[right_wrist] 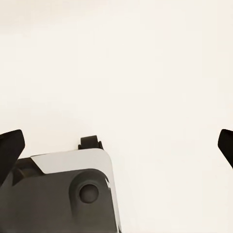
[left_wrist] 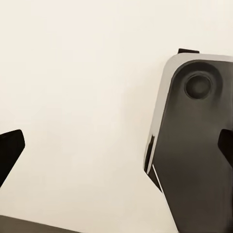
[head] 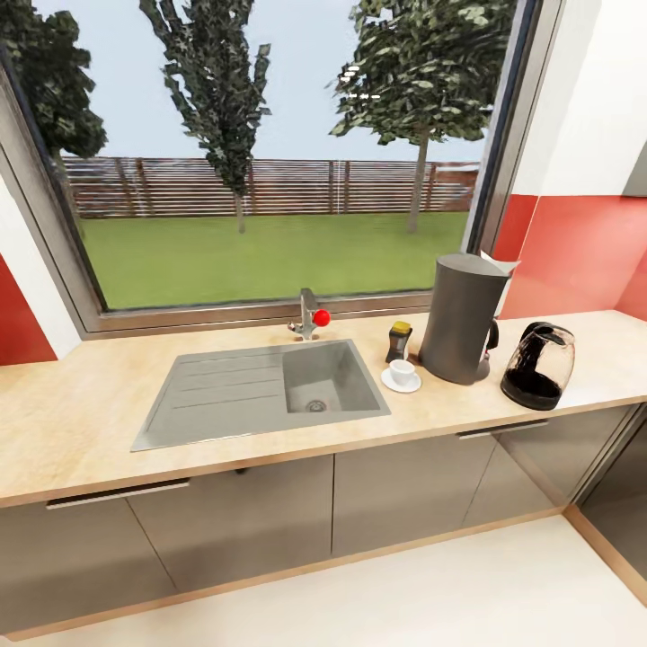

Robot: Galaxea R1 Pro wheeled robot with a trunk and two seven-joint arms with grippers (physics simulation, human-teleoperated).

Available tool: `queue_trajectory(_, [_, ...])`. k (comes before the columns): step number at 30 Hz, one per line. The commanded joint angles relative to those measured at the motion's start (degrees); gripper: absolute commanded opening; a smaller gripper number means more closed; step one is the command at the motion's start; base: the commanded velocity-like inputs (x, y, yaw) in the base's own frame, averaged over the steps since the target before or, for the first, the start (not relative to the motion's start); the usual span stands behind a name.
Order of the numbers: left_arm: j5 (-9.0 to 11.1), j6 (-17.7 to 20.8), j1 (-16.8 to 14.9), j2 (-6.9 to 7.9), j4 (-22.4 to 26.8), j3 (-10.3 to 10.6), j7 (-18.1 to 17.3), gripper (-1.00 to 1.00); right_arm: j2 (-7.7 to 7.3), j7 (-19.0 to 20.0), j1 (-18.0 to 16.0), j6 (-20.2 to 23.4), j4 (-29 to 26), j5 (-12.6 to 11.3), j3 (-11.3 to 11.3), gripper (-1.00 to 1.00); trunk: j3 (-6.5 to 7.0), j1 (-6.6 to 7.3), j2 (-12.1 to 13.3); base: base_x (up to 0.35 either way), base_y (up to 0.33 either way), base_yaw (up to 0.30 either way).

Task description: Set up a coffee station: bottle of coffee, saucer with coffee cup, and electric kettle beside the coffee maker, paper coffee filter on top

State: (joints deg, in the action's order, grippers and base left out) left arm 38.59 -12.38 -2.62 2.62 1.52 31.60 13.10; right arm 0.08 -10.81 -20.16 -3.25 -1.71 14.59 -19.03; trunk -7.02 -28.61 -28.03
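Observation:
On the wooden countertop in the head view stands the grey coffee maker, with a white paper coffee filter at its top edge. Just left of it are the dark bottle of coffee with a yellow lid and a white coffee cup sitting on a white saucer. The dark glass electric kettle stands to the maker's right. My left gripper and right gripper hang open over pale floor, dark fingertips wide apart, holding nothing.
A grey sink with a faucet and red knob sits mid-counter under a large window. Grey cabinets run below the counter. A red wall rises at the right. My own base shows beneath the left gripper and beneath the right as the base.

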Motion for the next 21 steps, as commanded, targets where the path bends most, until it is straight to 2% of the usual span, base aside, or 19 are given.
queue_trajectory(1, [0.3, 0.2, 0.0, -0.03, 0.1, 0.5, 0.2, 1.0, 0.01, -0.2, -0.1, -0.2, 0.1, 0.6, -0.5, 1.0, -0.11, -0.02, -0.1, 0.0, 0.0, 0.0])
queue_trajectory(6, [0.0, 1.0, -0.1, -0.01, 0.1, 0.6, 0.1, 1.0, -0.04, -0.3, -0.1, 0.3, 0.2, 0.7, -0.5, 1.0, -0.11, -0.02, -0.1, 0.0, 0.0, 0.0])
queue_trajectory(9, [0.1, 3.4, -0.1, 0.05, 0.1, 0.5, 0.0, 1.0, -0.01, -0.3, -0.1, 1.8, 0.2, 0.7, -0.5, 1.0, -0.11, -0.02, -0.1, 0.0, 0.0, 0.0])
queue_trajectory(13, [0.3, 10.9, -0.2, 0.1, 0.4, 0.6, 0.0, 1.0, 0.01, -0.3, -0.1, 8.2, 0.2, 0.7, -0.5, 1.0, -0.11, -0.02, -0.1, 0.0, 0.0, 0.0])
queue_trajectory(15, [0.5, 15.8, -0.2, 0.09, 0.5, 0.6, 0.0, 1.0, 0.01, -0.2, -0.1, 14.0, 0.1, 0.7, -0.5, 1.0, -0.11, -0.02, -0.1, 0.0, 0.0, 0.0])
queue_trajectory(18, [0.4, 18.5, -0.2, 0.08, 0.6, 0.6, 0.1, 1.0, 0.01, -0.2, -0.1, 19.1, 0.1, 0.6, -0.5, 1.0, -0.11, -0.02, -0.1, 0.0, 0.0, 0.0])
queue_trajectory(21, [0.2, 19.2, -0.2, 0.06, 0.7, 0.7, 0.1, 1.0, 0.05, -0.2, -0.1, 20.7, 0.1, 0.4, -0.5, 1.0, -0.11, -0.02, -0.1, 0.0, 0.0, 0.0])
